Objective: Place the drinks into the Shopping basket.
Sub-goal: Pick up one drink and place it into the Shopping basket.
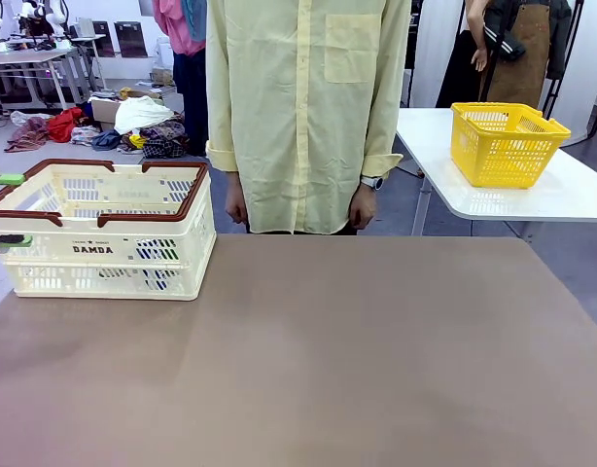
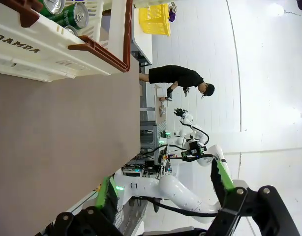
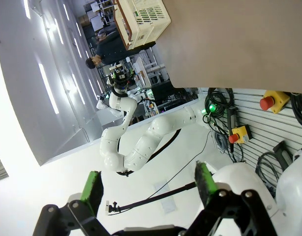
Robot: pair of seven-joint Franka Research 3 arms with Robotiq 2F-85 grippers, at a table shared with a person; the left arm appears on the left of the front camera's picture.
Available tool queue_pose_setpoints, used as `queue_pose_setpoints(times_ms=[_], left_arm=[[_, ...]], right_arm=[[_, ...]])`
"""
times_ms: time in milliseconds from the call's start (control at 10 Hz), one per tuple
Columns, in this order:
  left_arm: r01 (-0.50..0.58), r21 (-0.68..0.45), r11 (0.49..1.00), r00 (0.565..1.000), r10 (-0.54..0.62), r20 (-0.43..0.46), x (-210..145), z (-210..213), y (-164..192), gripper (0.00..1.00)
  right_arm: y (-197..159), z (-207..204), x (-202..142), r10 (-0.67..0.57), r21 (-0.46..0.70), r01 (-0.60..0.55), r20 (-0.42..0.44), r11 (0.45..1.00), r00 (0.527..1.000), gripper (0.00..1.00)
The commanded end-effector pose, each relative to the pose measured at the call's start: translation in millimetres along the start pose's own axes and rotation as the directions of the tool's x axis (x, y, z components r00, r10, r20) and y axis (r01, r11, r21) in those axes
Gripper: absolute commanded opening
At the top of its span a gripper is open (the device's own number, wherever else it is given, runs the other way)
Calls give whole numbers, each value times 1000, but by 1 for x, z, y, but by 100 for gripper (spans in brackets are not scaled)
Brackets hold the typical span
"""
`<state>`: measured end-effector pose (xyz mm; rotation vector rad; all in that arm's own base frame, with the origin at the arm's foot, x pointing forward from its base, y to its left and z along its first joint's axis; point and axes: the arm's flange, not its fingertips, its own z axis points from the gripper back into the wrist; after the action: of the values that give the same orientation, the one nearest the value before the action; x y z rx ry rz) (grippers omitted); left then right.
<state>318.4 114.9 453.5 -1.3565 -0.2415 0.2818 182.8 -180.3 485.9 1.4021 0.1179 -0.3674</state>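
The cream Shopping basket [image 1: 104, 248] with a brown rim and "DAMDA" on its side stands at the table's far left. In the left wrist view, the basket [image 2: 47, 54] holds a dark green can [image 2: 72, 15] standing upright, silver top up. A second silver can top [image 2: 53, 5] lies beside it, its colour hidden. My left gripper [image 1: 5, 209] hangs open at the basket's left end, holding nothing; its green pads [image 2: 107, 194] are spread wide. My right gripper [image 3: 148, 184] is open and empty, far back from the basket [image 3: 141, 17].
A person in a pale yellow shirt [image 1: 303, 117] stands at the table's far edge, arms down. A bright yellow basket [image 1: 508, 141] sits on a white side table [image 1: 571, 195] at the back right. The brown tabletop [image 1: 357, 360] lies bare.
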Motion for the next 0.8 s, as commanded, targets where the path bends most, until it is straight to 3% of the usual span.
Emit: queue_pose_setpoints(times_ms=[0, 700], left_arm=[[9, -27, 1000, 1000, -9, 6, -1, -2, -2, 100], [9, -27, 1000, 1000, -9, 6, -1, -2, -2, 100]], right_arm=[[7, 1, -2, -17, 17, 17, 0, 1000, 1000, 100], [7, 1, -2, -17, 17, 17, 0, 1000, 1000, 100]])
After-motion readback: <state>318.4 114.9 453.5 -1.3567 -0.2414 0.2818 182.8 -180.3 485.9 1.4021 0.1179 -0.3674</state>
